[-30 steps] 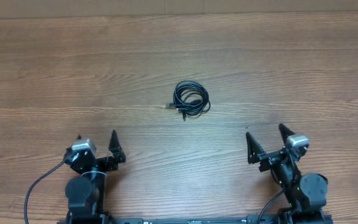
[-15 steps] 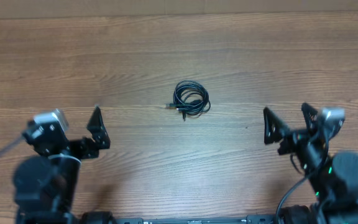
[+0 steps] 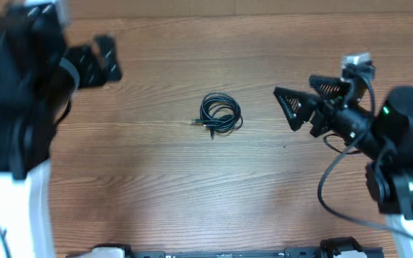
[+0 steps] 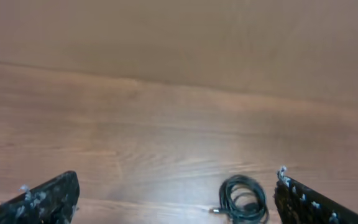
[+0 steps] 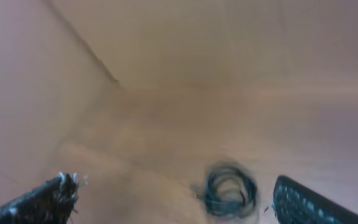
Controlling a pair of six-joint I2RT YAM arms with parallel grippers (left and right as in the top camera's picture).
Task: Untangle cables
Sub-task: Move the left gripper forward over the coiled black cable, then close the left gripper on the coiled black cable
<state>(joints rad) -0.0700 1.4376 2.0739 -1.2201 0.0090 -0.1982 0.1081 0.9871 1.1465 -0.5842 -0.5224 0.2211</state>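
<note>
The cables (image 3: pixel 221 115) lie as one small black coil on the wooden table, a small plug end sticking out to its left. The coil also shows low in the left wrist view (image 4: pixel 244 199) and, blurred, in the right wrist view (image 5: pixel 230 190). My left gripper (image 3: pixel 100 61) is open and empty, raised at the far left, well left of the coil. My right gripper (image 3: pixel 300 100) is open and empty, raised to the right of the coil, its fingers pointing left toward it.
The wooden table (image 3: pixel 206 193) has its far edge along the top of the overhead view, with a plain tan wall (image 4: pixel 179 37) behind it. Thick black cords hang from both arms at the sides.
Both arms have risen from the table's near edge and swung away from it. The left gripper went up and toward the table's far edge, the right gripper closer to the coil. The coil has not moved.
</note>
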